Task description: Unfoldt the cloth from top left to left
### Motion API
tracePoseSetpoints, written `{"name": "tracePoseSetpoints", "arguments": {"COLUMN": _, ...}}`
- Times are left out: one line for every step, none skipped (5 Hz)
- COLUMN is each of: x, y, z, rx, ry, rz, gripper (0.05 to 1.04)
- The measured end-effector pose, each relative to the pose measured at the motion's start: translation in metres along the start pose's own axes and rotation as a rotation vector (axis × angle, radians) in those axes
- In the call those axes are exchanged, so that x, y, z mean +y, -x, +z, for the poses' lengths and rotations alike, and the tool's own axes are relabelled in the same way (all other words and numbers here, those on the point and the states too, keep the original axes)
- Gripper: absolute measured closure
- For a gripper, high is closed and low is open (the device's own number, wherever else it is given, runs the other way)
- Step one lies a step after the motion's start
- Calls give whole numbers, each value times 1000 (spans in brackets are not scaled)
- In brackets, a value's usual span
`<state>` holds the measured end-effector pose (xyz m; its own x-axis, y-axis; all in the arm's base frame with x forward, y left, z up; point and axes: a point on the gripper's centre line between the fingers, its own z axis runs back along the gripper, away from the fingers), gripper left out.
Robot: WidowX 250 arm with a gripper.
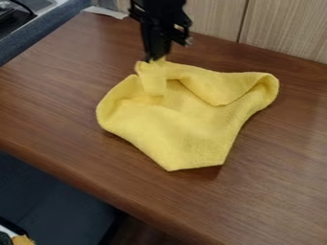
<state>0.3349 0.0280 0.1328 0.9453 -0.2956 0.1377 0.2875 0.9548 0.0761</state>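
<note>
The black gripper (155,59) hangs down from the top edge, left of the middle, shut on the cloth's upper left part. The yellow cloth (191,122) lies crumpled on the brown table. A small peak of it rises to the fingertips, with a narrow fold dropping below them. Its top right part is folded over toward the middle, and the right end forms a rounded bulge. The left side curls in a rounded fold, while the bottom tapers to a short blunt edge.
The wooden table (70,119) has its front edge running from the left down to the bottom right. Pale wood-grain panels (281,28) stand behind it. A whitish strip (105,12) lies at the back left corner. Dark objects sit at the top left, beyond the table.
</note>
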Motion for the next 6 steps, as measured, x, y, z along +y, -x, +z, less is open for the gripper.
{"name": "tracePoseSetpoints", "arguments": {"x": 28, "y": 18, "z": 14, "rx": -11, "ry": -24, "rz": 76, "gripper": 998}}
{"name": "tracePoseSetpoints", "arguments": {"x": 55, "y": 39, "z": 17, "rx": -8, "ry": -34, "rz": 139, "gripper": 998}}
{"name": "tracePoseSetpoints", "arguments": {"x": 77, "y": 61, "z": 12, "rx": 21, "ry": -54, "rz": 185, "gripper": 998}}
{"name": "tracePoseSetpoints", "arguments": {"x": 96, "y": 76, "z": -2, "rx": 62, "ry": -58, "rz": 219, "gripper": 998}}
{"name": "tracePoseSetpoints", "arguments": {"x": 103, "y": 82, "z": -24, "rx": 86, "ry": -52, "rz": 207, "gripper": 998}}
{"name": "tracePoseSetpoints", "arguments": {"x": 109, "y": 89, "z": -38, "rx": 107, "ry": -38, "rz": 216, "gripper": 967}}
